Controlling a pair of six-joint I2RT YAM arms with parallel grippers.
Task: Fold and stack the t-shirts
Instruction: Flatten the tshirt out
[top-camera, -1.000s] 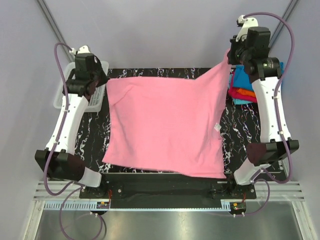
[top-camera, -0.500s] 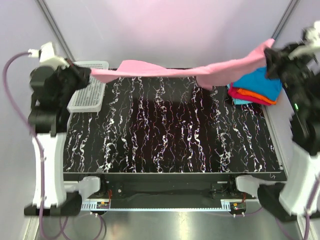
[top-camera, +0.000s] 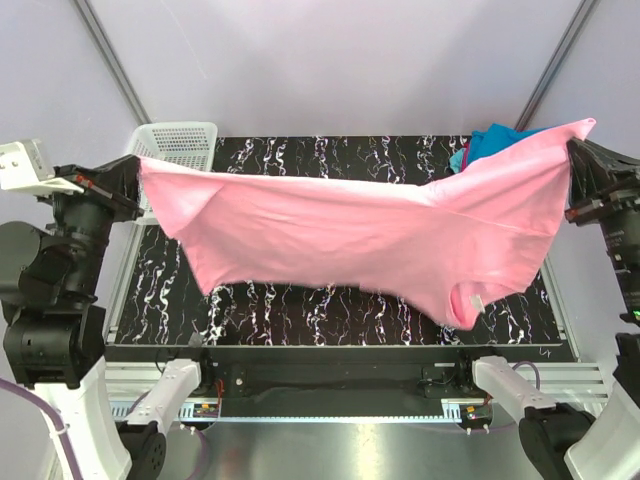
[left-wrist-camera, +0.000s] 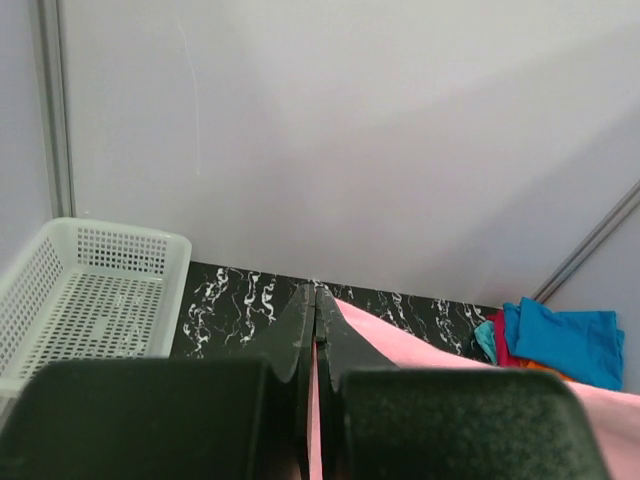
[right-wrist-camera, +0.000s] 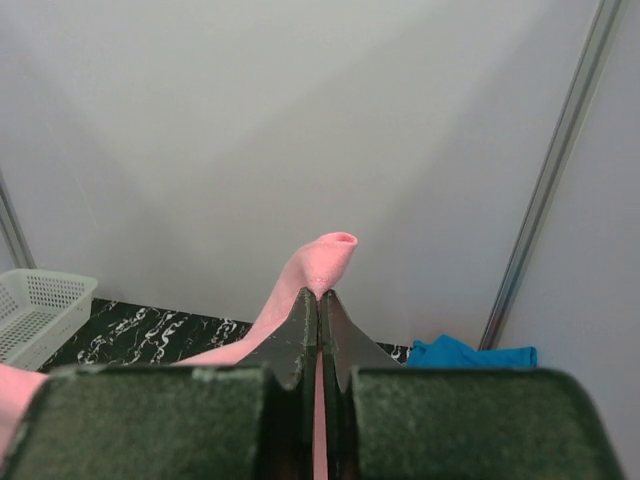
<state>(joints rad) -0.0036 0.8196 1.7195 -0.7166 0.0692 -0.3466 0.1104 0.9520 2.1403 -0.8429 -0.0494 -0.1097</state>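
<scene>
A bright pink t-shirt (top-camera: 360, 235) hangs stretched in the air across the whole table, held up by both arms. My left gripper (top-camera: 138, 165) is shut on its left corner, high at the left side near the basket. My right gripper (top-camera: 578, 135) is shut on the right corner, high at the far right. A small white label (top-camera: 474, 301) shows near the sagging lower right edge. In the left wrist view pink cloth (left-wrist-camera: 312, 400) sits pinched between the fingers. In the right wrist view a pink fold (right-wrist-camera: 325, 258) sticks out past the fingertips. Folded t-shirts, teal on top (left-wrist-camera: 565, 340), lie at the back right.
A white mesh basket (top-camera: 180, 140) stands at the back left corner of the black marbled table (top-camera: 330, 305). Grey walls and metal frame posts (right-wrist-camera: 555, 170) close in the back and sides.
Both arms have lifted the pink t-shirt higher and pulled it toward the near side. It already hung from both grippers, lower, a second ago; now it hangs taut and high between the grippers.
</scene>
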